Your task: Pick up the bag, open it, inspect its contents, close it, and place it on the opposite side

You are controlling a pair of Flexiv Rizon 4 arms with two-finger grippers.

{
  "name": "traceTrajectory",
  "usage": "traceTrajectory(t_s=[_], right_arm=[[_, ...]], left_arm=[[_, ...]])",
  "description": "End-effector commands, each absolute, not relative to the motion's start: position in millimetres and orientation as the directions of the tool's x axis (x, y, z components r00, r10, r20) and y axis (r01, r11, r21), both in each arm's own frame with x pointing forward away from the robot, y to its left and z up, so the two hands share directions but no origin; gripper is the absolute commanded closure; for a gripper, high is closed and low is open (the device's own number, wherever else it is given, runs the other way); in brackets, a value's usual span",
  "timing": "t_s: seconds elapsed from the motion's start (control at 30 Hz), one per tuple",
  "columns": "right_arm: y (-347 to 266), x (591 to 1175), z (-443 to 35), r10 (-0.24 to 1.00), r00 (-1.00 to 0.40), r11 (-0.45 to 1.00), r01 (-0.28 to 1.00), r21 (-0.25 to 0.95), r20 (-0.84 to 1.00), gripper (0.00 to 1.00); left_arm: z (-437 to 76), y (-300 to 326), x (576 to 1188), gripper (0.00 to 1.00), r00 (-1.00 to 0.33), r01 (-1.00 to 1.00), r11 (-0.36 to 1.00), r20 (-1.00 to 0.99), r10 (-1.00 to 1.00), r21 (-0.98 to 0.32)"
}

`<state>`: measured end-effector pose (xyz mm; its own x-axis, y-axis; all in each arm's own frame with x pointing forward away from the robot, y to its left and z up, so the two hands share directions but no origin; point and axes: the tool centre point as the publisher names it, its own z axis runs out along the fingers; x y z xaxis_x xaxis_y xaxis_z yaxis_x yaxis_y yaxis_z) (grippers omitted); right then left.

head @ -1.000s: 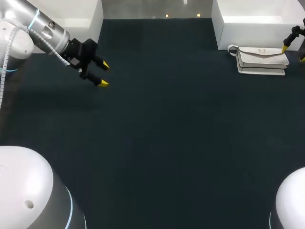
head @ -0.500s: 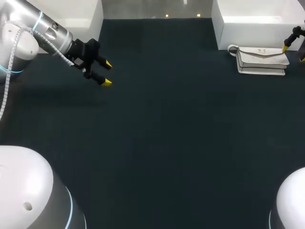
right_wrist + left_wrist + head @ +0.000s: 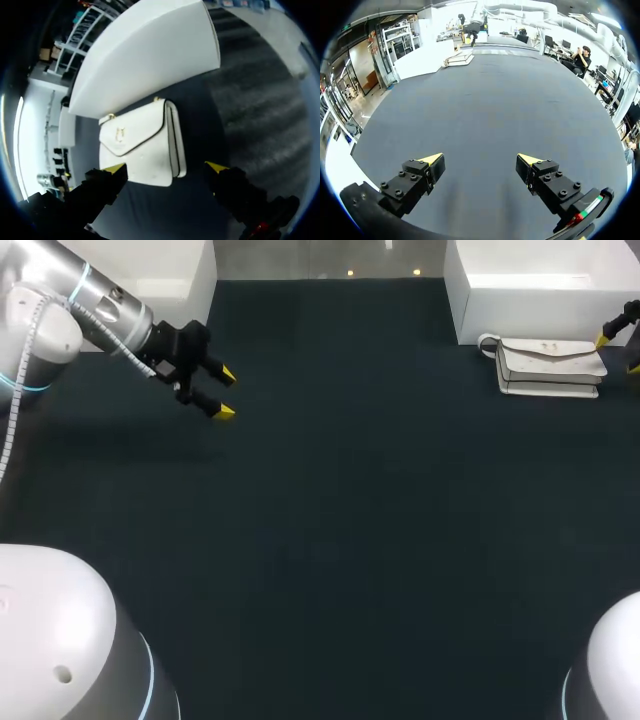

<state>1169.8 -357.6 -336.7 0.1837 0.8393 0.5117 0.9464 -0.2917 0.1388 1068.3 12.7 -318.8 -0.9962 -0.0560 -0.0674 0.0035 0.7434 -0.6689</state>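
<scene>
The white bag lies flat on the dark table, at its far right side, just beside a white box. The right fingers are spread wide near the bag, holding nothing. The left fingers are spread wide too, far away over the table's left side

Even light is falling from overhead onto the dark worktop, which is soaking most of it up. Two small lamp reflections are glinting at its far edge. The white box is glaring almost blank. The left claw is casting only a faint, soft shadow. In the right wrist view the bag is lying in deeper shade beside that box.
</scene>
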Motion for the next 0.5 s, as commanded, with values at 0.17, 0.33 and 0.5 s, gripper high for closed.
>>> traceTrajectory(t_s=[0.17,0.33,0.5], right_arm=[[-360.2,1185.6,-355.5,0.763,0.171,-0.123,0.985,-0.119,0.623,0.03],[-355.9,1189.8,-358.6,0.734,0.162,-0.108,0.987,-0.123,0.659,0.12],[-353.9,1191.7,-360.5,0.71,0.16,-0.105,0.987,-0.121,0.686,0.25]], left_arm=[[-320.2,12.6,1069.1,0.0,-0.996,0.005,0.741,-0.068,-0.056,-0.671],[-320.2,12.6,1069.1,0.0,-0.996,0.005,0.741,-0.068,-0.056,-0.671],[-320.2,12.6,1069.1,0.0,-0.996,0.005,0.741,-0.068,-0.056,-0.671]])
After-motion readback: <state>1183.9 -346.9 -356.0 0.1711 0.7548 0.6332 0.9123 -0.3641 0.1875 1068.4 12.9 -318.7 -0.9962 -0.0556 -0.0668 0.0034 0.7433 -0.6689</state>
